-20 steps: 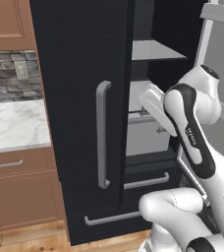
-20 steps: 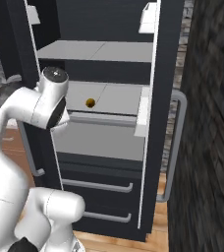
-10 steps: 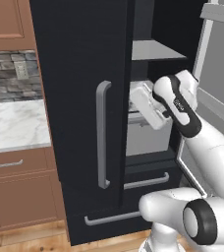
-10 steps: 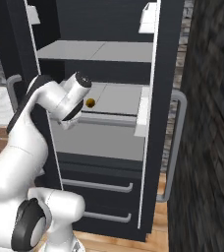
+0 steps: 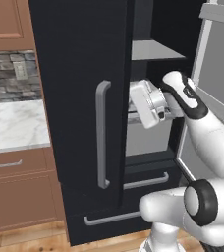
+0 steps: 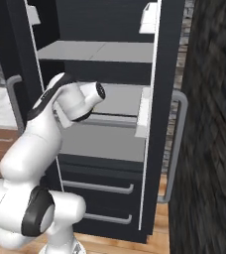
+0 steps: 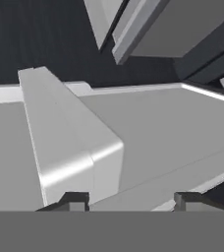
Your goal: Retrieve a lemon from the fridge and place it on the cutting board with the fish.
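The tall black French-door fridge (image 5: 84,98) stands with its right door open. The white arm reaches in behind the left door. The pincer (image 7: 131,201) shows two dark fingertips (image 7: 74,201) apart in front of the left door's inner panel; whether it grips anything cannot be told. The lemon is apparently hidden behind the hand.

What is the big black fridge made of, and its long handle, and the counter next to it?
The fridge looks like painted metal: flat, matte black, no grain. Its handle seems brushed metal or grey plastic, smooth and dull. The counter looks like polished marble, white with grey veins. All of it is rendered, so these are guesses.
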You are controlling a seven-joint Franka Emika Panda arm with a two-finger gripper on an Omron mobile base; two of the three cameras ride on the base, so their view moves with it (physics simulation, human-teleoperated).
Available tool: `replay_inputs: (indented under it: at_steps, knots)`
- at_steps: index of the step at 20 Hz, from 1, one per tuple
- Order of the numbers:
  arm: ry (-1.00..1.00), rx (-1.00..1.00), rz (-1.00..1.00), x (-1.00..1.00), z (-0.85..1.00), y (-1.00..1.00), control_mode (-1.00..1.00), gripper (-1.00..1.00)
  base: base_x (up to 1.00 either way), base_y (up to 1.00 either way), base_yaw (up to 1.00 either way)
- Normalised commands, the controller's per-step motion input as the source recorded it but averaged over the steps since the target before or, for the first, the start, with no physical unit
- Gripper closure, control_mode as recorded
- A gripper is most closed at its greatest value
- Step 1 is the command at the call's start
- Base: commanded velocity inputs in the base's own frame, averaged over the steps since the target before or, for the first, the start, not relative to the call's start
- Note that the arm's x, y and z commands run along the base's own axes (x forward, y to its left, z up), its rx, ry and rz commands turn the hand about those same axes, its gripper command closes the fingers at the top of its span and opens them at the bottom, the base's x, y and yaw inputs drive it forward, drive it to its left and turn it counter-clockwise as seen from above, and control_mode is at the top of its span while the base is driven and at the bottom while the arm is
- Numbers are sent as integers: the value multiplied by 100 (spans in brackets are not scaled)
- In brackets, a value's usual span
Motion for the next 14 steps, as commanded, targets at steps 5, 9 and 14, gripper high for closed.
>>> replay_inputs:
  at_steps: [5, 9, 14]
  knots:
    - [7, 20, 19, -77, -14, 83, -100, -100, 0, 0, 0]
    - [7, 4, 19, -100, -15, 100, -100, -100, 0, 0, 0]
    - [1, -10, 10, -100, 0, 100, -100, -100, 0, 0, 0]
